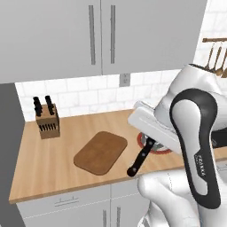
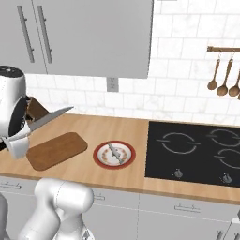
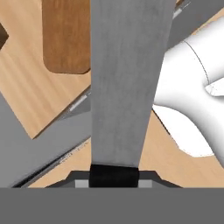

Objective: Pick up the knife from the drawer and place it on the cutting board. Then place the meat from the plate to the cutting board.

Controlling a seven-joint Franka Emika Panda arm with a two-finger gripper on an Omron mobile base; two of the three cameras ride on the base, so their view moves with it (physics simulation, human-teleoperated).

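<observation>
Wooden counter (image 1: 53,155) with cutting board (image 1: 101,152), gripper (image 3: 113,177) clenched on knife (image 2: 49,117), black handle visible from left, blade from right, plate (image 2: 114,155) beside board

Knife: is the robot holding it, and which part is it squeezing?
Yes. The pincer is shut on the knife, gripping it where the black handle meets the silver blade, above the counter near the cutting board.

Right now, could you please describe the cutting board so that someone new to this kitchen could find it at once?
Look along the wooden counter under the grey wall cabinets. Between the knife block and the red-rimmed plate lies the cutting board, flat on the counter. It is a darker brown slab with rounded corners, the only flat wooden piece there.
</observation>
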